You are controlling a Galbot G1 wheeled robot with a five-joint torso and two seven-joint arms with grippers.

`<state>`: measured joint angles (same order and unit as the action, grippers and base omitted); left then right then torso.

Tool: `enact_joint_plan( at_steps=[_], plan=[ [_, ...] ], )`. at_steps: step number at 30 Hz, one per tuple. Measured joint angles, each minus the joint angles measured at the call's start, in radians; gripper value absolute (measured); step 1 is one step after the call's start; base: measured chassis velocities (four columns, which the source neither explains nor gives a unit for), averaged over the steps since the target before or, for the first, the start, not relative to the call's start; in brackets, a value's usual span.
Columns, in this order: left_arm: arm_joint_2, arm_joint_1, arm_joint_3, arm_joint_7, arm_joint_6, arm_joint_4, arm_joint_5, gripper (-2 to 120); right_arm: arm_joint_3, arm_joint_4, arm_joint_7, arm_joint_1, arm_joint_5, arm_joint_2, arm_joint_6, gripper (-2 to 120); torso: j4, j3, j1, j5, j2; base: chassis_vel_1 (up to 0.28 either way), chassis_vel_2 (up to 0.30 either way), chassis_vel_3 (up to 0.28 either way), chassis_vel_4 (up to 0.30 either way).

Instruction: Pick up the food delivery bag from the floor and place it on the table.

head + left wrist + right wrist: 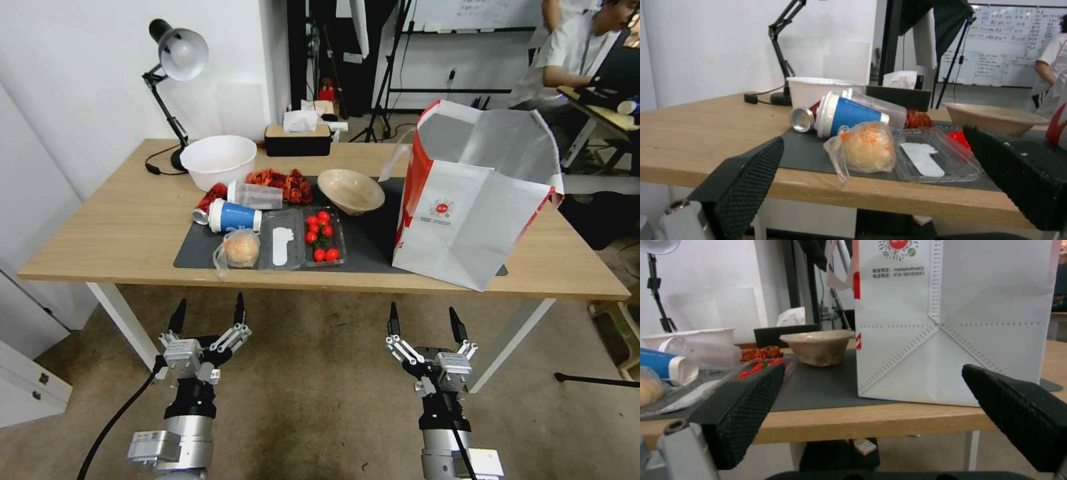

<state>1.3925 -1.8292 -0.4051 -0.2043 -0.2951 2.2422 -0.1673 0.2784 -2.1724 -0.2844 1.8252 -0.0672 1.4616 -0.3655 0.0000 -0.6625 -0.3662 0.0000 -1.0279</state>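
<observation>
The food delivery bag (467, 207), white with red sides and a silver lining, stands upright on the right part of the light-wood table (113, 233), partly on the dark grey mat (373, 247). The right wrist view faces its white front (951, 326) close up. My right gripper (427, 319) is open with nothing in it, below and in front of the table edge over the floor (313, 393). My left gripper (208, 313) is open too, level with it, before the table's left half. Each wrist view shows its own black fingers (746, 180) (742, 406) spread wide.
On the mat lie a bread roll in a clear bag (240, 250), a blue cup (233, 217), a tray of cherry tomatoes (321, 235) and a beige bowl (350, 190); a white bowl (218, 160) stands on the bare wood behind the mat. A desk lamp (175, 60) and a tissue box (297, 139) stand at the back.
</observation>
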Motion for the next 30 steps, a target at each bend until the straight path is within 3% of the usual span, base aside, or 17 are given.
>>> enact_joint_plan(
  at_steps=[30],
  plan=[
    [0.000,0.000,-0.004,-0.003,0.000,-0.006,-0.002,100,-0.005,0.012,0.008,0.005,-0.014,0.005,-0.023,100,0.0000,0.000,0.000,0.0000,0.000,0.000,0.000,0.000,0.000]
  ],
)
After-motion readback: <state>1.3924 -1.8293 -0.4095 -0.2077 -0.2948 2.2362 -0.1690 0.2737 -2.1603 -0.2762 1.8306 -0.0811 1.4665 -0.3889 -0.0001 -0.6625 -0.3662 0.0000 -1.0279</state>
